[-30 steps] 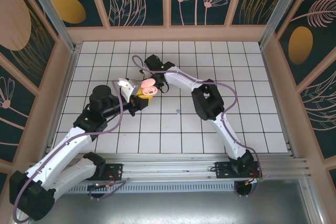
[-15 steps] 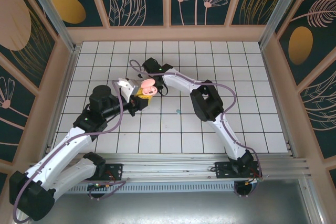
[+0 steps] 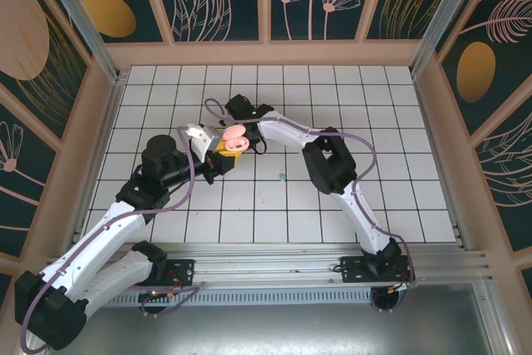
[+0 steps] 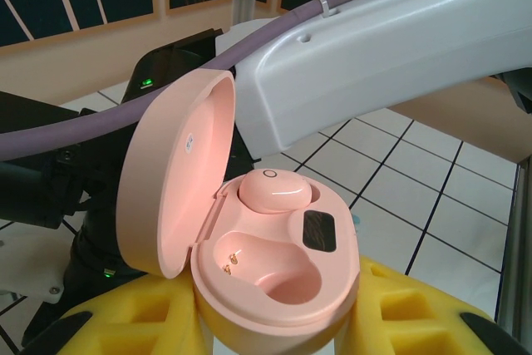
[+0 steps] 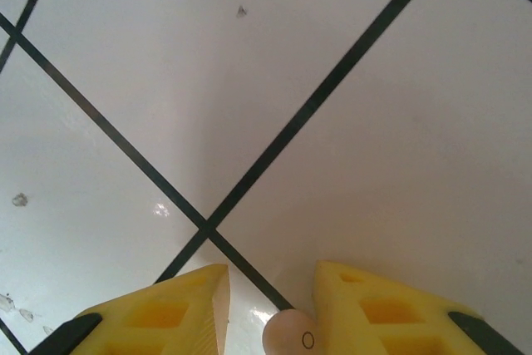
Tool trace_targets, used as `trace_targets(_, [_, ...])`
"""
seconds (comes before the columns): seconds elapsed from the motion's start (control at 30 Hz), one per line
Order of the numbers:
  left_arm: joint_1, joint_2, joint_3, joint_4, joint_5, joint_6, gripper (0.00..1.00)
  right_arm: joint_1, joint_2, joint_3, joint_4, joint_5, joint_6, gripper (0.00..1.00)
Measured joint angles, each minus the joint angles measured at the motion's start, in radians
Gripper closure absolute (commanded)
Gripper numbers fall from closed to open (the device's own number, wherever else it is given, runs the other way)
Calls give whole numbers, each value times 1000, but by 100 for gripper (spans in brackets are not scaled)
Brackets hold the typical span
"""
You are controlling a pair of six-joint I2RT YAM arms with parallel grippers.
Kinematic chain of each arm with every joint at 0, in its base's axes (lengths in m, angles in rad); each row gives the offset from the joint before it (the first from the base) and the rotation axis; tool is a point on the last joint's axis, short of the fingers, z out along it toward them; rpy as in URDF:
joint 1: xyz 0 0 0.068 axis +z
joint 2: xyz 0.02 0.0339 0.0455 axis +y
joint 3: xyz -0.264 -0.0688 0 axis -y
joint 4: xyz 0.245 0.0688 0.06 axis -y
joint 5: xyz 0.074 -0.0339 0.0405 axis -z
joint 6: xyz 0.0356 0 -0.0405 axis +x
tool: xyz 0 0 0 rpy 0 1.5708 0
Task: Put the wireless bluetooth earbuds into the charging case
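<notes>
My left gripper (image 4: 274, 326) is clamped on the case (image 4: 332, 288), yellow fingers (image 4: 137, 326) on either side of its base. From above I see the left gripper (image 3: 223, 154) mid-table with the case (image 3: 235, 135) up off the tiles. The lid is open and tipped back to the left. One pink bud (image 4: 274, 193) sits in the far slot, and the near slot (image 4: 270, 268) is empty with its contacts showing. My right arm (image 4: 374, 47) crosses just behind the case.

Right gripper (image 5: 270, 276): fingers apart, pointing down at white table (image 5: 374, 122). A second pink bud (image 5: 289, 334) sits between them, against one finger with a gap on the other side. I can't tell if it's gripped.

A teal bit (image 3: 283, 177) lies on the table right of the case, too small to identify.
</notes>
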Motion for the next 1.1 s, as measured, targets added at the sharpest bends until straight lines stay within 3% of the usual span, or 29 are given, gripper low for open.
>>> trace_targets(0.4, [0,0,0,0,0,-3,83,5,-28,-36,-19,32,0,65])
trace_targets(0.87, [0,2,0,0,0,-3,83,5,-35,-44,-24,60,8,81])
trace_targets(1.1, [0,2,0,0,-1,-3,83,-14,-104,-154,-7,51,42,85])
